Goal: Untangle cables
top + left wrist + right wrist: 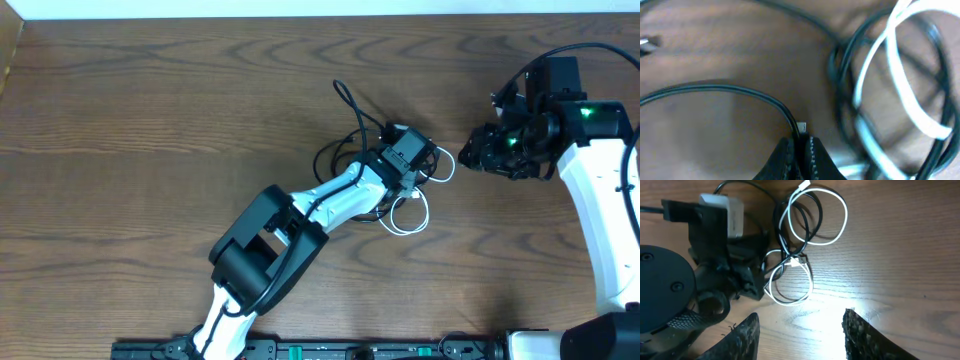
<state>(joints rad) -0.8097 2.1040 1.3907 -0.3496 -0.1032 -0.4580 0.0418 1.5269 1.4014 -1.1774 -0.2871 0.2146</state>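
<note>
The left claw (799, 150) is pinched shut on the black cable (715, 89). The strand comes in from the left and bends down between its fingertips. A small pale bit sits right at the grip, too blurred to name. Taking hold of this single strand, out where it runs alone, looks chosen so that one cable can be drawn free without dragging everything along.

Just to the right of the pinch in the wrist view, the black cable coils several times. The white cable (900, 85) loops through and over those coils, so the two are interlaced there.

From overhead, both cables lie near the middle of the tabletop (150, 150), partly under the left wrist. A white loop shows on the near side, and a black loop reaches out to the left.

The right claw (801, 315) hangs open and empty beside the cables, apart from them, with its jaws spread toward the white loops. I judge it is placed there to take the white cable as a counter-hold.

The untangling looks barely begun. Pulling the two apart calls for a slow draw, since a sharp tug could tighten the crossings instead of opening them.
</note>
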